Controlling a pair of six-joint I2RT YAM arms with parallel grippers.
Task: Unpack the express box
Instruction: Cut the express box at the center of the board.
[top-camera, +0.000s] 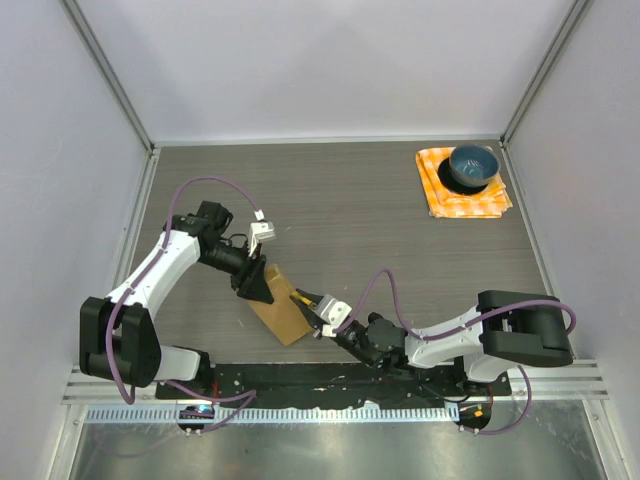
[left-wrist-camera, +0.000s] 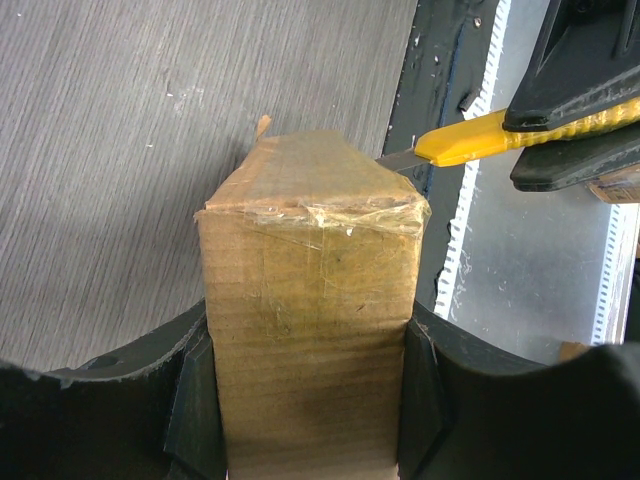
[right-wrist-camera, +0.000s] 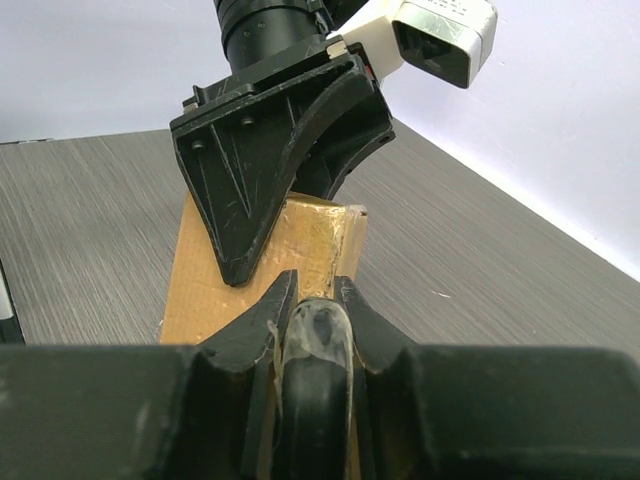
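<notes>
Setting: robotics laboratory test cell.

Evidence:
- pale grey panel walls (top-camera: 330, 60) on left, far and right sides, joined by bare aluminium frame posts (top-camera: 108, 75)
- grey wood-grain tabletop (top-camera: 350, 220) as enclosed work surface
- two white-and-black jointed robot arms, left (top-camera: 165, 260) and right (top-camera: 450, 335), bolted to black base plate (top-camera: 300, 378) at near edge
- slotted aluminium rail (top-camera: 590, 377) and white perforated strip (top-camera: 350, 412) along near edge
- exposed purple cable (top-camera: 195, 183) looping over left arm
- small white box camera (top-camera: 262, 232) at left wrist
- staged props at far right: round blue bowl (top-camera: 472, 165) on orange checked cloth (top-camera: 490, 205)
</notes>
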